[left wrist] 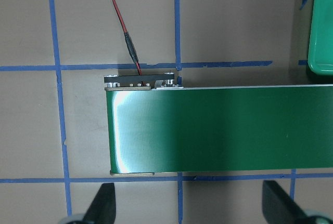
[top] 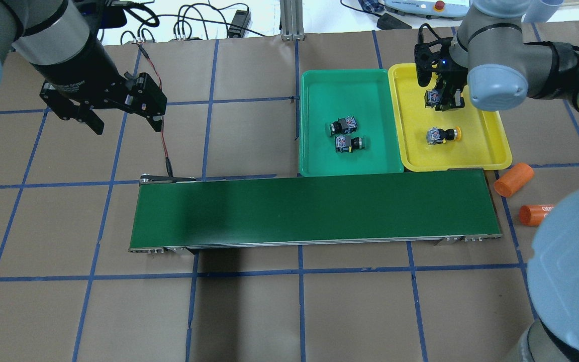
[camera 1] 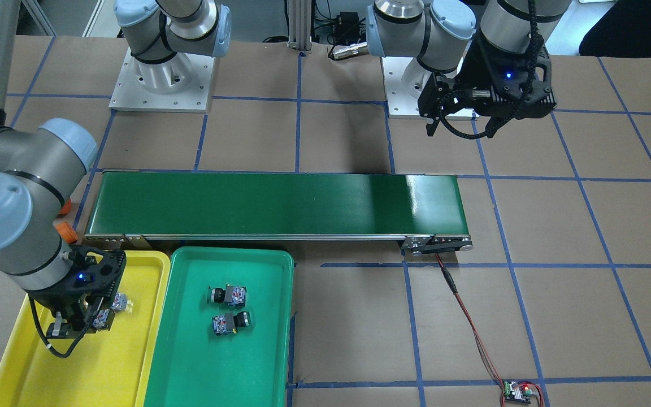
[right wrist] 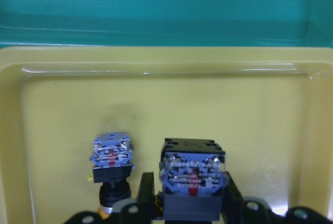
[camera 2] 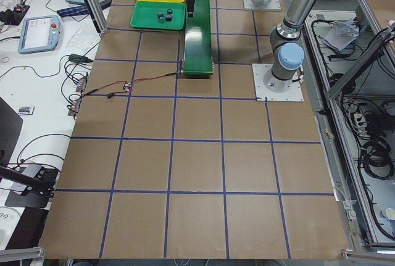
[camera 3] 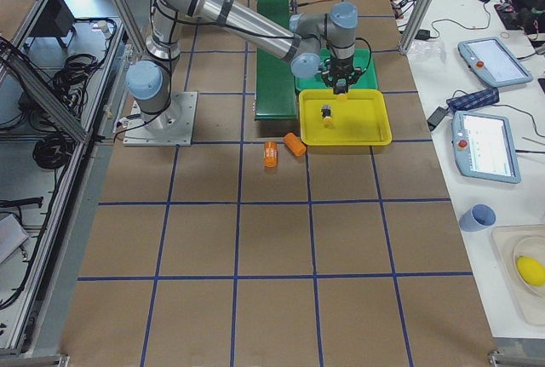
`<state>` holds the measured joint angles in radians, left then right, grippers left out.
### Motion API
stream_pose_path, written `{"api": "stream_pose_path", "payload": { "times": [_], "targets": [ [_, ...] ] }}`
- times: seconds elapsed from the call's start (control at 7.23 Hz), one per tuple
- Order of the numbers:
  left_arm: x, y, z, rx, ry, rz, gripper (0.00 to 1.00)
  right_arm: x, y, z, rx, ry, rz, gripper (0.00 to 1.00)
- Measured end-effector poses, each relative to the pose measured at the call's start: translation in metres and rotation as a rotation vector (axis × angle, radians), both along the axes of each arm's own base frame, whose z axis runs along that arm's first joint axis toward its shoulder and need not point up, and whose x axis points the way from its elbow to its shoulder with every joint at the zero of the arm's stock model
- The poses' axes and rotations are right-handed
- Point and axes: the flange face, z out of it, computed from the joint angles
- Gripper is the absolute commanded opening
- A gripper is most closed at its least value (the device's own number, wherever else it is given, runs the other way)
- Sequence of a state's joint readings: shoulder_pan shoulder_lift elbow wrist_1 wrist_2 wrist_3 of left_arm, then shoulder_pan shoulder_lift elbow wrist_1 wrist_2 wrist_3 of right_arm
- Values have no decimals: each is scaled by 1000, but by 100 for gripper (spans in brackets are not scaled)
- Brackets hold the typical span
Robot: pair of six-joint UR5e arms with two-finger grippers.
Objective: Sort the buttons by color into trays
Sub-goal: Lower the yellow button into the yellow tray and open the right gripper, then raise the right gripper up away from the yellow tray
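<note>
Right claw point(top: 443, 100) pinches a button point(right wrist: 191, 180), cap hidden, low over the yellow tray point(top: 475, 148); you're likely at the last drop: let go, lift straight up, mind the yellow button point(top: 442, 134) lying just beside. Left claw point(top: 126, 124) hangs spread over the worktop point(top: 249, 141), well apart. Conveyor belt point(top: 314, 208) borders both trays; green tray point(top: 319, 151) holds two green buttons point(top: 342, 126); two orange cylinders point(top: 513, 179) lie outside the trays, not in your way.
</note>
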<state>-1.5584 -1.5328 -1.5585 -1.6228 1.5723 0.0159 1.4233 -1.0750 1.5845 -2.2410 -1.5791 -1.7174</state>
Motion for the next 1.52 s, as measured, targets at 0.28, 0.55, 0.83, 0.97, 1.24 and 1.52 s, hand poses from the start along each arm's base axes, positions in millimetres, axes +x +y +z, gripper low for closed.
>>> {"api": "stream_pose_path", "payload": {
  "times": [0.28, 0.55, 0.83, 0.97, 1.24, 1.52],
  "targets": [
    [-1, 0, 1, -3, 0, 0, 100, -7, -15, -25, -12, 1, 5, 100],
    [-1, -1, 2, -5, -1, -3, 100, -8, -13, -30, 0, -1, 4, 100],
    [1, -1, 4, -8, -10, -8, 100, -2, 2, 7, 25, -6, 4, 100],
    [1, -2, 5, -10, -14, -9, 100, 4, 20, 47, 41, -12, -7, 100],
    [1, -2, 7, -13, -16, -8, 100, 34, 65, 126, 49, -32, -102, 100],
    [2, -2, 8, -15, -17, -7, 100, 74, 116, 191, 42, -59, -244, 100]
  ]
}}
